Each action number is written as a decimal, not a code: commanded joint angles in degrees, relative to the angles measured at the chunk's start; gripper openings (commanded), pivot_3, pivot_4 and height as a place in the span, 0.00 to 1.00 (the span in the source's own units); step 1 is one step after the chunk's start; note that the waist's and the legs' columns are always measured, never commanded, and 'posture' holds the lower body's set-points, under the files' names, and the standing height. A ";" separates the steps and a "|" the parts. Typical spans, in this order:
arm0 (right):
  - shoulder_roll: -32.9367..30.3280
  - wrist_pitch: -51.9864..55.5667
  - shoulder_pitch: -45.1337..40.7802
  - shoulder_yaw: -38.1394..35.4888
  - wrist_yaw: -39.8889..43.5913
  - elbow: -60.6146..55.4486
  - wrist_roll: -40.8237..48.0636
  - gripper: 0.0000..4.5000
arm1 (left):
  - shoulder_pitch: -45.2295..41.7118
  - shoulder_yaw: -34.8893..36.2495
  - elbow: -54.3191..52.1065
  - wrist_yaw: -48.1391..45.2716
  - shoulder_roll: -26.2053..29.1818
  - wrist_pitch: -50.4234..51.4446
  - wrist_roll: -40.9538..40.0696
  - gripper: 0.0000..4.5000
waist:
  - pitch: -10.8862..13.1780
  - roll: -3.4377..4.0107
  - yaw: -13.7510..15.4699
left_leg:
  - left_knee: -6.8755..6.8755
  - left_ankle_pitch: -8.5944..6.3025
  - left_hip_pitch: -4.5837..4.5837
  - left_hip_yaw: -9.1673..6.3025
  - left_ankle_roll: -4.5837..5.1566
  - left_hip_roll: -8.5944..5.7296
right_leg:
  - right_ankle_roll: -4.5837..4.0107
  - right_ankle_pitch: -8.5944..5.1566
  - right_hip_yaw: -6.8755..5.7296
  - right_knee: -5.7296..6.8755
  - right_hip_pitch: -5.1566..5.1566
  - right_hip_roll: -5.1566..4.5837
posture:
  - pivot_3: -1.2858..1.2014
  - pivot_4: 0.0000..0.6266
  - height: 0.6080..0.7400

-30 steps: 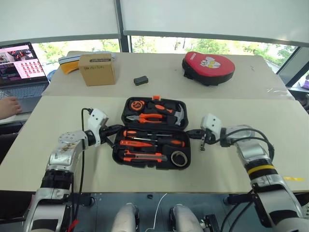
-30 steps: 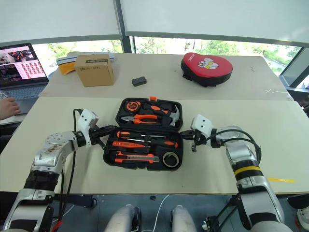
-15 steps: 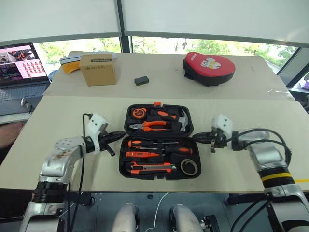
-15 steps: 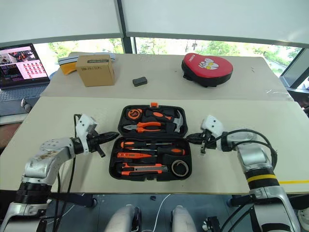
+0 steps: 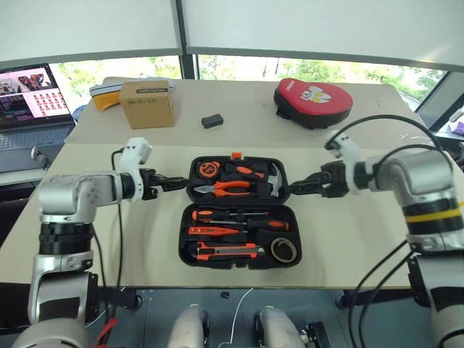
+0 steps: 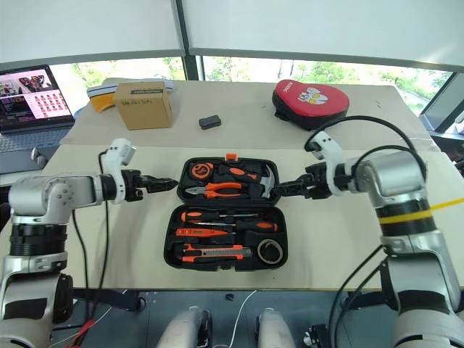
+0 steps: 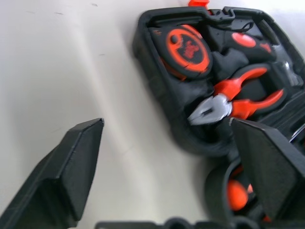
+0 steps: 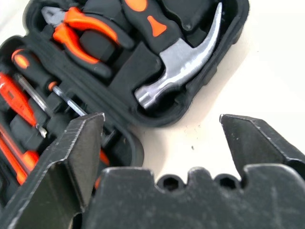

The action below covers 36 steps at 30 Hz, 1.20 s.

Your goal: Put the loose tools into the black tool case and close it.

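Your loose tools already sit in the open black plastic tool case (image 5: 239,212) near the desk's front edge. Left gripper (image 5: 172,183) and right gripper (image 5: 299,189) flank its far half, spread wide, holding nothing. Next, fold that half shut.

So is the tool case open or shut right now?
Open. The case lies flat with both halves spread; pliers, hammer and screwdrivers show inside.

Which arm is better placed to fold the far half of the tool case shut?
Neither clearly. The left claw and right claw are both open, each beside one end of the far half of the black tool case. Folding it with both looks most sensible.
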 commanded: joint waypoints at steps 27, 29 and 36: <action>12.19 -11.67 -9.66 -0.20 -8.33 25.98 -8.97 0.00 | -6.55 0.63 20.93 -1.39 -6.95 -13.90 3.67 0.04 | -0.08 -0.10 -0.30 | 0.40 0.03 0.90 0.08 0.02 0.01 | 0.00 0.00 -0.11 0.35 1.03 -0.05 | 0.52 0.24 1.00; 12.47 -17.78 -7.97 -2.94 -7.50 22.69 -7.84 0.00 | -5.63 2.24 19.82 -2.70 -7.16 -15.13 2.17 0.01 | -0.07 -0.10 -0.54 | 0.37 0.03 0.92 0.03 0.02 0.01 | -0.01 0.01 -0.09 0.39 1.01 -0.04 | 0.52 0.24 1.00; 8.38 -42.17 3.86 -4.66 -4.75 4.69 -9.82 0.00 | 2.52 8.67 10.12 -9.79 -7.22 -30.55 -1.43 0.01 | -0.04 -0.06 -0.75 | 0.33 0.06 -0.07 -0.13 -0.03 0.01 | 0.02 0.02 0.13 0.67 -0.15 -0.06 | 0.52 0.24 1.00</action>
